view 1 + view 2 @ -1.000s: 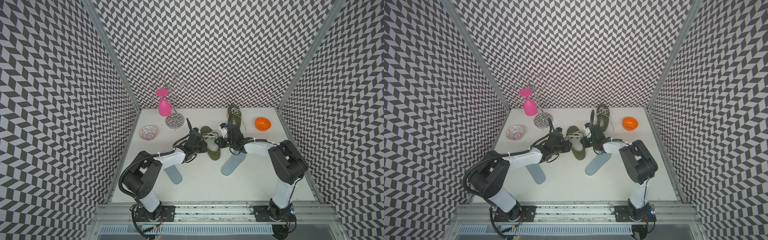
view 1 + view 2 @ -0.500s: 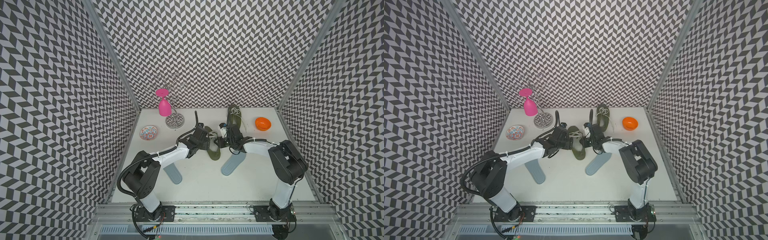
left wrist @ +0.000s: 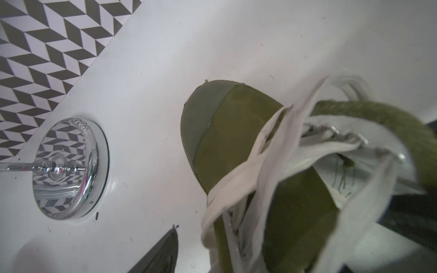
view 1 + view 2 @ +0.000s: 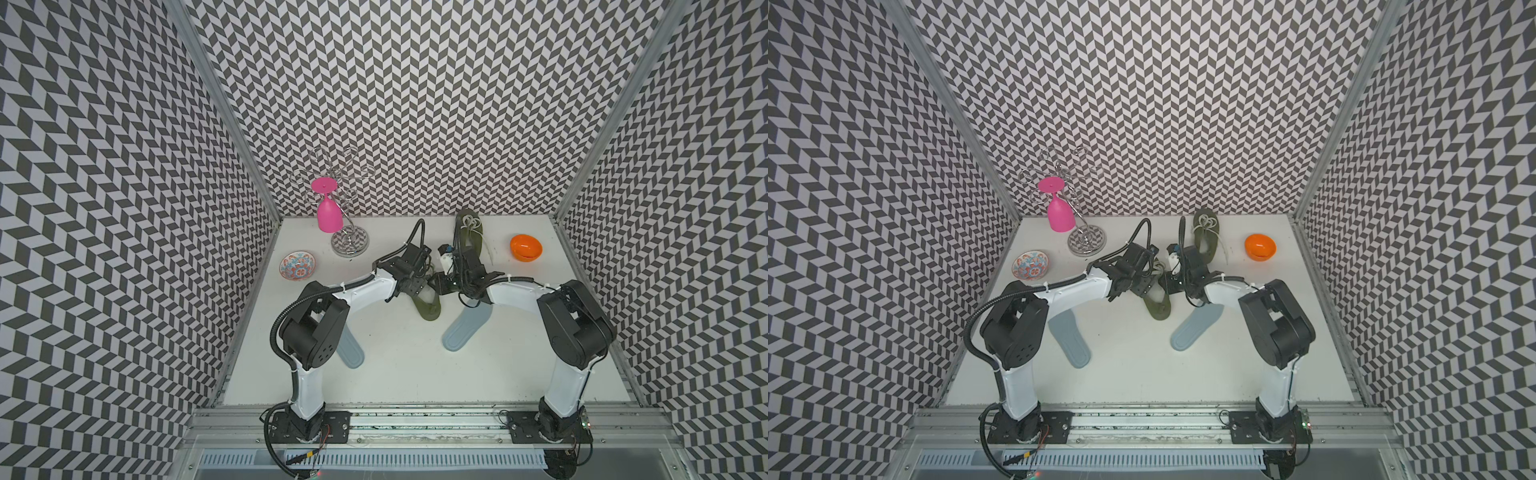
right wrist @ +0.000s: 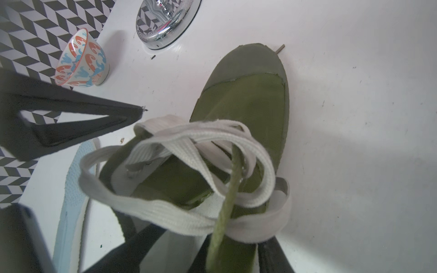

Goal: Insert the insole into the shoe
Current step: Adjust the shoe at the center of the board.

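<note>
Lying flat at lower left in a top view, a grey insole (image 4: 351, 353) looks thin, light and floppy; its heel edge seems the place to pinch. At centre the left gripper (image 4: 419, 286) stands spread beside the olive shoe (image 4: 428, 306). The right gripper (image 4: 439, 283) straddles its collar, but I cannot tell whether it is gripping. A second insole (image 4: 461, 332) lies lower right.

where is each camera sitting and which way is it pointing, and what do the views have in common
Both top views: high above the arm bases, looking down toward the back wall; left arm and right arm show whole.
Left wrist: close over the olive shoe, toward the rack base; one dark finger shows.
Right wrist: over its laces, toward the patterned bowl; dark fingers show.
Shared: every view has that shoe.
</note>
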Robot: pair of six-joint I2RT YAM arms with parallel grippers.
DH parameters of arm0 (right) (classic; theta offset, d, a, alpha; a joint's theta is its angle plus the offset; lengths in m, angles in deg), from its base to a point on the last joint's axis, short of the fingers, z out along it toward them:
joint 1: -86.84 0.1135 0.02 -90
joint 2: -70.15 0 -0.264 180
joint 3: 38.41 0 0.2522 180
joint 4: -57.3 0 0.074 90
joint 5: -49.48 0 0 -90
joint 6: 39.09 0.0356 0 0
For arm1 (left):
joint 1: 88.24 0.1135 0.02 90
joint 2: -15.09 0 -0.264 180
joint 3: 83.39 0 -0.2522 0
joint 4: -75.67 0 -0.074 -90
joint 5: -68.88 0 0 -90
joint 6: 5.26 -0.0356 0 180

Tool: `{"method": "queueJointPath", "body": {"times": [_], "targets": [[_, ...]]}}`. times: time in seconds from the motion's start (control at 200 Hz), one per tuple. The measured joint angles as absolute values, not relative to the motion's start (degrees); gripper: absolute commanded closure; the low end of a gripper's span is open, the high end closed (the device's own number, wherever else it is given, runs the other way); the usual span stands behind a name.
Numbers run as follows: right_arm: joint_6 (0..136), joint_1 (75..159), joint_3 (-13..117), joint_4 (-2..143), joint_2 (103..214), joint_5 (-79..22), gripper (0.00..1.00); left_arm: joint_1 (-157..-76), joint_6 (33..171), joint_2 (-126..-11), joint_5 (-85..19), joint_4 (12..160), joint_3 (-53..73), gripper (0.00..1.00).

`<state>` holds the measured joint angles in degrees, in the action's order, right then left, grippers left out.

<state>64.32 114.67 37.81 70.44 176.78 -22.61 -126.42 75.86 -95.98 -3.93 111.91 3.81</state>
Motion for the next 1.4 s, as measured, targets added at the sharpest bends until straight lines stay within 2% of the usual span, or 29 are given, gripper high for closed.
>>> {"method": "queueJointPath", "body": {"times": [0.145,0.27,0.335,0.396,0.446,0.486,0.541,0.656,0.836,0.981,1.107,1.252,1.402], "targets": [[63.88,114.39,37.99,71.03,176.8,-22.41,0.68,-125.52,71.53,-99.43,-4.9,112.98,-1.75,0.2],[63.83,114.08,38.05,71.21,176.8,-22.28,0.62,-124.43,68.62,-102.14,-8.83,113.88,-5.9,0.27],[63.86,113.87,38.05,71.49,176.8,-22.17,0.58,-123.92,67.62,-103.1,-11.19,114.3,-7.21,0.37],[63.86,113.58,38.03,71.88,176.8,-22.04,0.53,-123.38,66.92,-103.63,-13.35,114.54,-7.74,0.54],[64.01,113.32,38.03,72.3,176.8,-22.02,0.49,-122.85,66.48,-103.71,-15.58,114.86,-7.93,0.64],[64.03,113.28,38.03,72.65,176.8,-22.06,0.43,-122.42,66.44,-103.69,-17.4,115.06,-7.93,0.69],[64.45,113.17,37.96,73.15,176.76,-22.13,0.34,-121.8,67.42,-103.54,-19.67,115.26,-7.93,0.7],[66.35,113.12,36.39,74.16,175.93,-22.43,0.25,-120.95,71.14,-102.8,-23.56,116.52,-7.91,0.77],[71.2,114.98,34.21,77.96,174.07,-25.58,0.03,-120.51,81.89,-99.98,-23.87,118.32,-4.96,0.8],[73.65,117.71,34.23,80.06,173.4,-29.56,0.08,-121.02,89.52,-96.74,-22.88,118.3,-0.65,0.81],[74.59,118.92,34.23,81.85,173.22,-33.43,0.22,-121.24,94.76,-93.79,-22.71,118.3,2.67,0.83],[74.48,118.96,34.23,84.56,173.07,-38.08,0.33,-120.76,99.02,-90.42,-23.12,117.62,6.58,0.83],[73.21,118.78,33.99,86.11,170.82,-41.21,0.45,-117.96,100.93,-86.88,-28.02,114.62,12.37,0.81]]}}
